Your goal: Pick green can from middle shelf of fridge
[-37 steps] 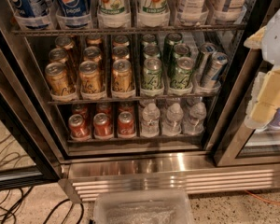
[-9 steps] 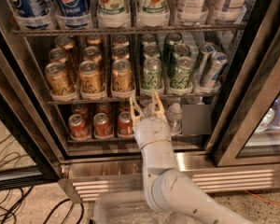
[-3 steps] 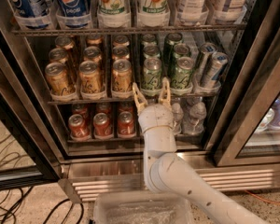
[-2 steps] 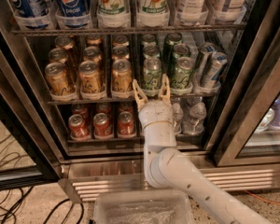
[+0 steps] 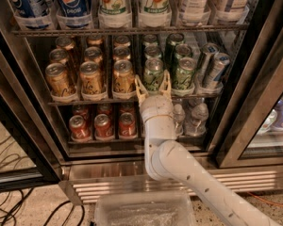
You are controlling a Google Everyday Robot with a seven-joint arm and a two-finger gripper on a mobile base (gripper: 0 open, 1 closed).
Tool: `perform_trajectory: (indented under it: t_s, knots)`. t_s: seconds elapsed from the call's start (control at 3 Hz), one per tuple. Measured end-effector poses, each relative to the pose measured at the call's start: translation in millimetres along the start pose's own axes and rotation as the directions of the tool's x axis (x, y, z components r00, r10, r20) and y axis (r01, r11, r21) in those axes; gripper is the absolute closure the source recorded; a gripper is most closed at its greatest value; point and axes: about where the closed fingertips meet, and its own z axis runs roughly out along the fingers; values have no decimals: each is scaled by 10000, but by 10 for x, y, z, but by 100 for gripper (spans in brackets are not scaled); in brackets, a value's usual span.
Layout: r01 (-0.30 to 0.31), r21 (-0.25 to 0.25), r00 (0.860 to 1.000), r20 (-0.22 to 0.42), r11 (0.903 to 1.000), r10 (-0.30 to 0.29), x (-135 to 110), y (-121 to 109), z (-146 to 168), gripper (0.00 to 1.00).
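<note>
The fridge (image 5: 108, 185) stands open ahead of me. Its middle shelf (image 5: 85, 100) holds gold cans on the left and green cans on the right. The front green can (image 5: 153, 72) is pale green with a silver top and stands upright at the shelf's front edge. My gripper (image 5: 153, 86) is open at that edge. Its two cream fingers (image 5: 140, 89) stand on either side of this can's lower part, not closed on it. My white arm reaches up from the lower right and hides part of the bottom rack.
A second green can (image 5: 184, 74) and slim silver-blue cans (image 5: 212, 67) stand to the right, gold cans (image 5: 89, 76) to the left. Soda bottles (image 5: 113, 4) sit above, red cans (image 5: 104, 126) and water bottles (image 5: 198, 117) below. A clear bin (image 5: 146, 211) and cables (image 5: 9, 206) lie on the floor.
My gripper has come down from the upper right to the middle shelf's front edge and moved in around the front green can. The cans have not moved.
</note>
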Motion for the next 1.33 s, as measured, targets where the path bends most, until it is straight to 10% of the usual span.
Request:
perform_trajectory:
  t_s: [0.33, 1.33]
  knots:
    - [43, 26, 10000, -36, 10000, -43, 34, -12, 102, 46]
    - [13, -8, 9999, -158, 10000, -13, 36, -53, 157, 100]
